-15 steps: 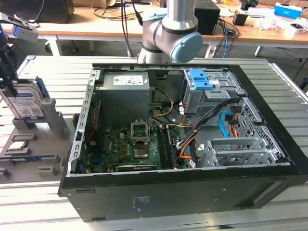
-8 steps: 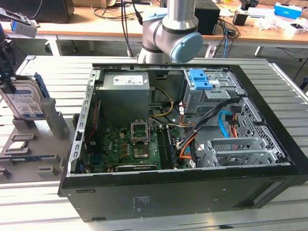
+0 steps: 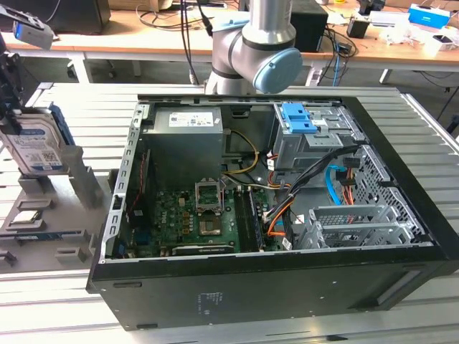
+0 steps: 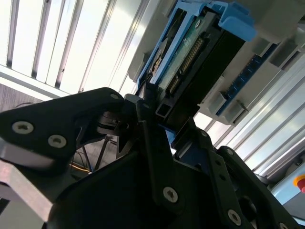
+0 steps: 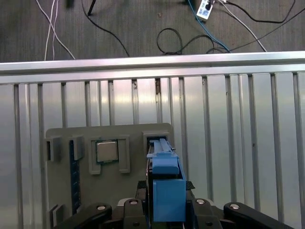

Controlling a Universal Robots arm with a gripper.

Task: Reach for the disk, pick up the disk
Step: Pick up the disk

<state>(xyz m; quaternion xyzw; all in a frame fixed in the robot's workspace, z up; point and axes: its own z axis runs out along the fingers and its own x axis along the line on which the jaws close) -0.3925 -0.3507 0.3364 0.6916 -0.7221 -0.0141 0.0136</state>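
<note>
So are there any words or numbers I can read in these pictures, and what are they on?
None can be read.
Label on the disk: print and barcodes, too small to read.
Label on the power supply: too blurred to read.
White marks on the computer case: too tiny to read.

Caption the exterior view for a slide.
Open computer case on the slatted table; at the exterior view's left, the end effector sits over the disk standing upright in a grey holder.
</note>
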